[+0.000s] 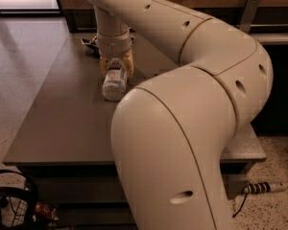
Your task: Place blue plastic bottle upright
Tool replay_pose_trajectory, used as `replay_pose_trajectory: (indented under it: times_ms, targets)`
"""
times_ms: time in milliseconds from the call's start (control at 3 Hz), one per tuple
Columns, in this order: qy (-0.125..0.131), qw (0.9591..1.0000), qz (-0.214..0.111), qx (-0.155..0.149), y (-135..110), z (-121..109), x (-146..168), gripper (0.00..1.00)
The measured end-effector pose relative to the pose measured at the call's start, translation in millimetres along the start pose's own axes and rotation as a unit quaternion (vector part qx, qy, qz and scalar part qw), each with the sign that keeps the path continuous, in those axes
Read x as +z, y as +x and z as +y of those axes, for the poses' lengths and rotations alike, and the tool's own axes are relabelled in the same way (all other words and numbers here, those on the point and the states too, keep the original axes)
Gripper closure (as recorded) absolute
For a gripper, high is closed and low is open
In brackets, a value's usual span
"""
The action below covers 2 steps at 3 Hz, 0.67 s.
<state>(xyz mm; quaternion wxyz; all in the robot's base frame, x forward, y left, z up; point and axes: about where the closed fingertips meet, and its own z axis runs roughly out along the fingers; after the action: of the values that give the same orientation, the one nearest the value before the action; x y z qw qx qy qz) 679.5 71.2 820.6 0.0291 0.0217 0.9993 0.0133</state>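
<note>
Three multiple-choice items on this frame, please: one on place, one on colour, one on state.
1. Where is the hand?
A. down at the floor
B. at the blue plastic bottle
C. past the table's near edge

2. What colour is the table top?
A. grey-brown
B. red
C. white

3. The blue plastic bottle is:
A. standing upright
B. lying over
C. on the floor

Answers:
1. B, the hand sits right over the bottle.
2. A, the top is plain grey-brown.
3. B, one end faces the camera.

Grey table (62, 114), blue plastic bottle (114, 84) lying on it, end effector (117, 70) clasping it
</note>
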Motion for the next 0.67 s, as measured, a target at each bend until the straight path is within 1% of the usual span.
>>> replay_pose_trajectory:
  times_ms: [333, 667]
  targets:
    - [-0.001, 1.0, -0.001, 0.0, -0.8, 0.7, 0.8, 1.0]
    - [0.0, 1.0, -0.005, 0.001, 0.3, -1.4, -1.6, 1.0]
